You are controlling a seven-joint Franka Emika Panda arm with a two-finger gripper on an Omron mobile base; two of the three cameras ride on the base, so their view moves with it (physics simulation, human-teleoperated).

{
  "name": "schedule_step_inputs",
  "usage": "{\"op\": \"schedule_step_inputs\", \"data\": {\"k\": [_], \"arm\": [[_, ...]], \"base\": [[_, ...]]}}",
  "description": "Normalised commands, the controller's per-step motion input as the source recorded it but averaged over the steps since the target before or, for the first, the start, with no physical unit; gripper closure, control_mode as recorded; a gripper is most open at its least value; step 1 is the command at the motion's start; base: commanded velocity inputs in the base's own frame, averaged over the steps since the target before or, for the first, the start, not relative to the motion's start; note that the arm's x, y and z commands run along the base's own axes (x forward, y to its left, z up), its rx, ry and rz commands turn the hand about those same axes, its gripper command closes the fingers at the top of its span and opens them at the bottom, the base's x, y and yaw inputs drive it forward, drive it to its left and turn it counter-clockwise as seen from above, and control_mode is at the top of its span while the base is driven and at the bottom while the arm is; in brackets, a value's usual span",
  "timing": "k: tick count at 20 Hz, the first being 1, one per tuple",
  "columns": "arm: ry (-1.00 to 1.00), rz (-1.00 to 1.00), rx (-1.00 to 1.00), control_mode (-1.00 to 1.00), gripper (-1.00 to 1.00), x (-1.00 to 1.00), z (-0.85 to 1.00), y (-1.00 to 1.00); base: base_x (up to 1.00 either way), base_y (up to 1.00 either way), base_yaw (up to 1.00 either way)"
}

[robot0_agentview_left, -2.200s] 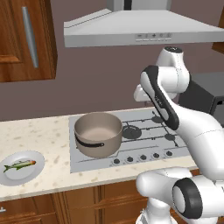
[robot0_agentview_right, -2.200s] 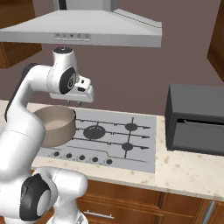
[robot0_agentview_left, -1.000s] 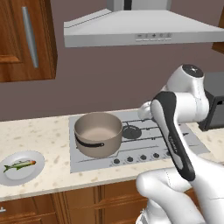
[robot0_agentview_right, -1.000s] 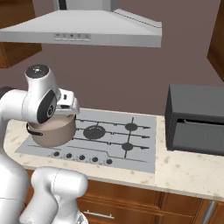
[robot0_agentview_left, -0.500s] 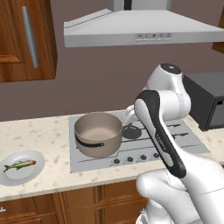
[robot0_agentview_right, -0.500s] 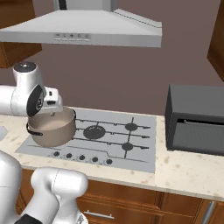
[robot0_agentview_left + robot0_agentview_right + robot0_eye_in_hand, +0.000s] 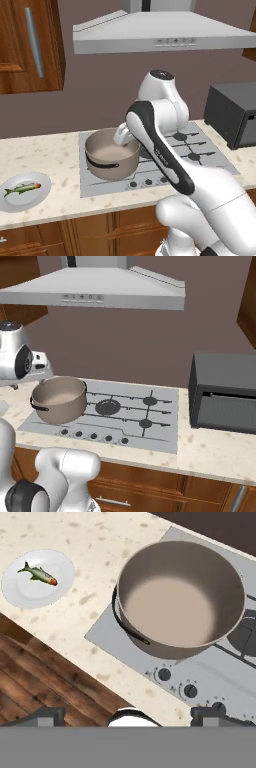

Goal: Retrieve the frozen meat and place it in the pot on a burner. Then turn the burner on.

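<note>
Spread wide, my jaws grip nothing; in the hand view my two dark fingertips [image 7: 46, 716] stand far apart at the bottom edge, and my gripper [image 7: 128, 717] looks down on the front of the counter with bare air between its tips; from the left base view my hand hangs above the back rim of the pot [image 7: 111, 155], partly hidden behind my own forearm, so I cannot make out the fingers there.

The pot sits on the front left burner of the stove [image 7: 205, 165]; it is round, deep and dull brownish-grey, its pale inside holds nothing, and its dark curved handle faces the front edge of the counter; in the right base view the pot [image 7: 59, 400] stands at the left end of the stove, just beside my white wrist.

The frozen meat [image 7: 39, 574], a small slender fish with an orange-red tinge at one end, lies on the round grey-white plate [image 7: 22, 594]; the plate rests on the speckled counter [image 7: 100, 542], left of the stove and well apart from the pot; in the left base view the fish [image 7: 22, 188] lies across the plate [image 7: 24, 200] near the counter's front edge.

A row of knobs [image 7: 189, 690] runs along the stove's front strip, just below the pot; a hood [image 7: 165, 35] hangs above the stove; a dark microwave [image 7: 222, 392] stands at the right end of the counter.
</note>
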Motion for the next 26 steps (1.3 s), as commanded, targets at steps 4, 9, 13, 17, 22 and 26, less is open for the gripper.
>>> {"op": "schedule_step_inputs", "data": {"k": [4, 9, 13, 17, 22, 26], "arm": [[0.05, 0.12, -0.02, -1.00, -1.00, 0.10, -0.10, 0.51], [0.06, 0.08, 0.00, -1.00, -1.00, 0.06, -0.24, 0.36], [0.00, 0.08, 0.00, -1.00, -1.00, 0.00, -0.26, 0.37], [0.00, 0.10, 0.00, -1.00, -1.00, 0.00, -0.19, 0.44], [0.00, 0.11, 0.00, -1.00, -1.00, 0.00, -0.12, 0.45], [0.00, 0.11, -0.01, -1.00, -1.00, 0.00, -0.16, 0.48]], "base": [[0.00, 0.00, 0.00], [0.00, 0.00, 0.00], [0.00, 0.00, 0.00], [0.00, 0.00, 0.00], [0.00, 0.00, 0.00], [0.00, 0.00, 0.00]]}}
